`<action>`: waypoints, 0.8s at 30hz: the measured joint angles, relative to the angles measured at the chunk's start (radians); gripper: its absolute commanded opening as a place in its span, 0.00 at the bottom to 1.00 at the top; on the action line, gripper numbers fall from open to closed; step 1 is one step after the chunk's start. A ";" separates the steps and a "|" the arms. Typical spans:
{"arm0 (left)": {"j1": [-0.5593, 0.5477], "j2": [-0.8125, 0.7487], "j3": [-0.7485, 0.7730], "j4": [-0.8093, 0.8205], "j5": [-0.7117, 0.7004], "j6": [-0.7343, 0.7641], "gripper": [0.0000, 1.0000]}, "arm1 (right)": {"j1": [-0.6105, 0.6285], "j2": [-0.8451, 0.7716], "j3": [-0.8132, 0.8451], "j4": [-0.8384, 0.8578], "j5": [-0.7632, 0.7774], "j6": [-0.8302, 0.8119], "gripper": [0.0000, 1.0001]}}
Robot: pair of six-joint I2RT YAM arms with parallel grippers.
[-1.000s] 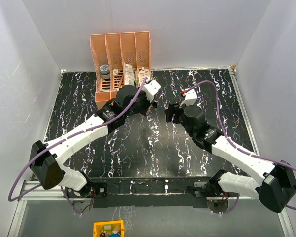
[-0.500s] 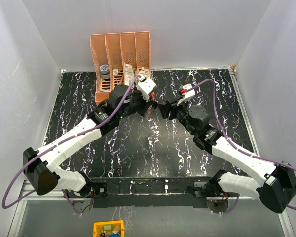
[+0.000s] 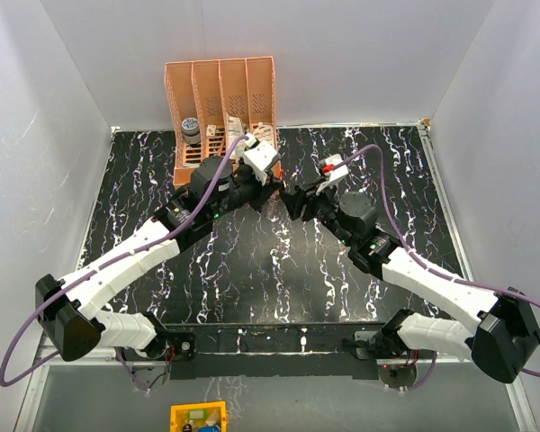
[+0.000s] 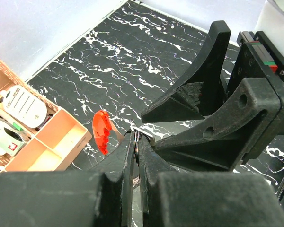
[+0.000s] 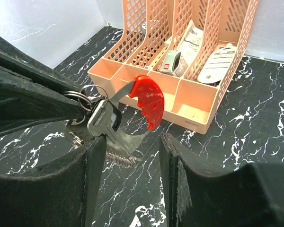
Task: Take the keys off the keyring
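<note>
Nothing is being counted as done yet: the keys [image 5: 104,120] are being carried on the keyring [image 5: 80,97], and no key is being seen off it, so the whole separating is judged to be left. The bunch is being held up off the desk [image 3: 252,261], hanging just beyond the fingertips of the left hand [image 4: 136,142], whose fingers are being pressed tight together on the keyring's wire. The right hand [image 5: 131,139] is being presented from the opposite side, its fingers being held about half apart with nothing gripped. The silvery blades and the red tab [image 5: 149,101] are being framed just ahead of its gap, nearer one finger than the other. Whether that finger is touching the metal cannot be told. An orange rack [image 5: 189,109] is being seen well beyond both hands.
</note>
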 measured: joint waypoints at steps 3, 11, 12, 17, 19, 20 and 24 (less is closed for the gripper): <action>0.000 0.000 -0.007 0.003 0.000 -0.003 0.00 | 0.007 0.000 0.000 -0.001 -0.004 0.000 0.47; 0.000 0.000 -0.011 0.006 -0.002 -0.011 0.00 | 0.032 -0.002 0.000 -0.001 -0.003 0.003 0.48; 0.000 0.000 -0.011 0.007 -0.002 -0.011 0.00 | 0.033 -0.002 0.000 -0.001 -0.003 0.003 0.48; 0.000 0.000 -0.012 0.007 -0.001 -0.018 0.00 | 0.043 0.002 0.003 -0.002 0.007 -0.003 0.46; 0.000 0.000 -0.015 0.010 -0.001 -0.019 0.00 | 0.047 0.010 0.008 -0.002 0.020 -0.006 0.44; 0.000 0.000 -0.018 0.011 -0.001 -0.019 0.00 | 0.048 0.014 0.010 -0.002 0.027 -0.010 0.44; 0.000 0.000 -0.026 0.010 -0.003 -0.020 0.00 | 0.054 0.019 0.016 -0.002 0.052 -0.026 0.41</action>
